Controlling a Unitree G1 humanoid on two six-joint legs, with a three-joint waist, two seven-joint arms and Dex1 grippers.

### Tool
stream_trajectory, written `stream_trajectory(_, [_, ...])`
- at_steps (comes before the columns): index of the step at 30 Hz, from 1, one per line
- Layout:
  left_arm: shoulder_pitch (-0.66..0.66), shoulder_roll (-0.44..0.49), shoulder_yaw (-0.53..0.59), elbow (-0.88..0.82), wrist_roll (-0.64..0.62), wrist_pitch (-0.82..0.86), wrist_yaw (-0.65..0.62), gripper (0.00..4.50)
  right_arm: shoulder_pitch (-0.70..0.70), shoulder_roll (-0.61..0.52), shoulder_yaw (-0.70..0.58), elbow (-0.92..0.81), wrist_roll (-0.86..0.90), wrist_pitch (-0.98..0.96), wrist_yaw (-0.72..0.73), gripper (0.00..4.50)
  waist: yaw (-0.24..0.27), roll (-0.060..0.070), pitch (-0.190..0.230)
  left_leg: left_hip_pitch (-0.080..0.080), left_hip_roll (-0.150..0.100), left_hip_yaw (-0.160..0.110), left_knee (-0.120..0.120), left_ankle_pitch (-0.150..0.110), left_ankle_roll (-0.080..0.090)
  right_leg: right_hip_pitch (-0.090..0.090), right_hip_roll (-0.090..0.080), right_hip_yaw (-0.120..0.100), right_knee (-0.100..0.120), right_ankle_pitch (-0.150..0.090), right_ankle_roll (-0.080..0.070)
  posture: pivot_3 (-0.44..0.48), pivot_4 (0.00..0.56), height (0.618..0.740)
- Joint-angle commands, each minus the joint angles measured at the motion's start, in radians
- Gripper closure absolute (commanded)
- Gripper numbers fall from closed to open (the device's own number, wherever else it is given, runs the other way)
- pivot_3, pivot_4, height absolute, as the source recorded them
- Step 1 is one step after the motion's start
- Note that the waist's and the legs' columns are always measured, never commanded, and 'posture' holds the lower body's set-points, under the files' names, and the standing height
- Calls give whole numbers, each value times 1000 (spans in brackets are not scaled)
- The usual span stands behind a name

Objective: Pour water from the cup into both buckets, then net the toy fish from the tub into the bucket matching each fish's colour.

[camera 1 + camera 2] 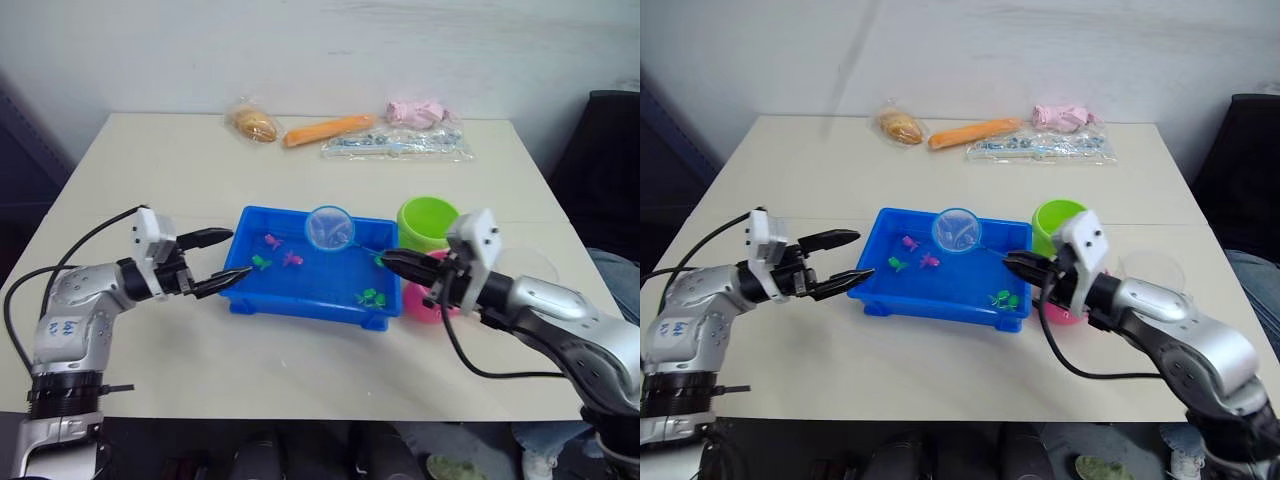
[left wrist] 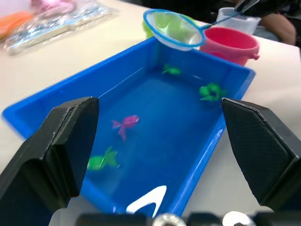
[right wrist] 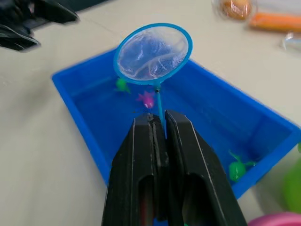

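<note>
- Jaws first: the right gripper (image 3: 160, 127) is clamping its fingers on the net's thin handle, while the left gripper (image 1: 222, 262) is gaping wide, gripping nothing, poised beside the tub's near-left end, likely to steady it.
- Sitting mid-frame on the table (image 1: 150, 160), the tub (image 1: 262, 296) is holding pink and green toy fish (image 1: 292, 259).
- At centre right, the green bucket (image 1: 425, 222) and pink bucket (image 2: 230, 44) are waiting just beside the tub, handy for sorting.
- Above the tub's far edge, the net (image 1: 329, 228) is hovering, apparently empty.
</note>
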Motion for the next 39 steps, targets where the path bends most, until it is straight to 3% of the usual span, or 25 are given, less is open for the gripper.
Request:
stream_trajectory(1, [18,37,59,-8,-16,-7,15,55,-81,26,41,24,-44,57,17,4500,0,0,0,-1,0,0,0,0,0,-1,0,-1,0,0,0,0,150,740])
stream_trajectory(12, [43,63,68,-49,-17,-7,32,55,-249,40,200,182,-304,118,78,4500,0,0,0,-5,-2,1,0,-2,1,-3,-3,-2,-2,0,0,0,150,740])
stream_trajectory(22, [44,62,52,-60,-14,-9,25,55,-301,180,278,255,-421,115,126,4500,-3,0,0,-15,0,4,1,-1,0,-16,-1,-1,6,0,1,0,150,740])
stream_trajectory(30, [44,54,41,-71,-15,-6,32,55,-304,244,225,252,-424,126,164,4500,-2,0,0,-15,0,3,1,-1,0,-16,-1,-1,5,0,1,0,150,740])
stream_trajectory(39, [22,41,9,-57,-16,-12,24,55,-210,159,60,58,-328,211,212,4500,1,0,0,-16,-1,3,1,-1,0,-16,-1,-2,4,0,1,0,150,740])
